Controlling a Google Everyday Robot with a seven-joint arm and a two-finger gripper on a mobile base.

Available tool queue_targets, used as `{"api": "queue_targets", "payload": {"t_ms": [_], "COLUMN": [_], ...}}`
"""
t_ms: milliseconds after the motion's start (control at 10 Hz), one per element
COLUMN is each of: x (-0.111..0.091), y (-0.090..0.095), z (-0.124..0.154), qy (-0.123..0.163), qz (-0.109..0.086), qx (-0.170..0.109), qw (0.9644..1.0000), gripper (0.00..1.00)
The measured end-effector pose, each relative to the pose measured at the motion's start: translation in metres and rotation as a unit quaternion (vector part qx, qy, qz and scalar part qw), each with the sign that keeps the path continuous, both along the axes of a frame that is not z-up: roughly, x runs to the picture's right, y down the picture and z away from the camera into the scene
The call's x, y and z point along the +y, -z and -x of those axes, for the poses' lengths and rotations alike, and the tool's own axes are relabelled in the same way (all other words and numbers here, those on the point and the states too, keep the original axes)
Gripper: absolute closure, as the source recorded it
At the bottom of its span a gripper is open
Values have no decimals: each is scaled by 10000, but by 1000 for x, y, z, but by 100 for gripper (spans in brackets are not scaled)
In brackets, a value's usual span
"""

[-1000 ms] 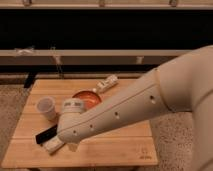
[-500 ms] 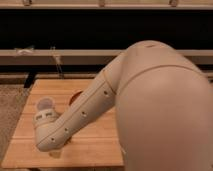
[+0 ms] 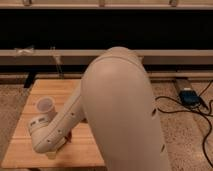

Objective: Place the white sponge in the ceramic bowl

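Our gripper (image 3: 52, 150) is at lower left; we cannot tell its hold. We should go slow, since our arm (image 3: 120, 110) hides the white sponge.

My white arm (image 3: 120, 115) fills the middle, its end low over the front-left of the wooden desk (image 3: 50, 87), beside the translucent cup (image 3: 45, 106); my jaws lie hidden beneath it.

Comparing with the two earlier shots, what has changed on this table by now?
The arm swung left and toward the camera. Its wrist end dropped to the front-left of the wooden table, and its bulk now hides the ceramic bowl. The gripper is out of sight under the wrist, so no grasp shows. The translucent cup and table stayed put.
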State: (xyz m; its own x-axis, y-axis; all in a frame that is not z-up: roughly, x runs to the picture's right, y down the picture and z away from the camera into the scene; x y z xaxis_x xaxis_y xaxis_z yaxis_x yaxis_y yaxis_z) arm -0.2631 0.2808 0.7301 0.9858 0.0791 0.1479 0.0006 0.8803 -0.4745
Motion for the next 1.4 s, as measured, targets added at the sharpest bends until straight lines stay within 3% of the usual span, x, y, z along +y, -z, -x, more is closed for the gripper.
{"api": "queue_targets", "payload": {"t_ms": [800, 900, 1400], "x": [11, 12, 13], "y": [-18, -19, -24], "z": [1, 2, 4], "qy": [-13, -8, 1], "qz": [-39, -31, 9], "qx": [103, 96, 72], "qw": [9999, 9999, 10000], "gripper": [21, 26, 76]}}
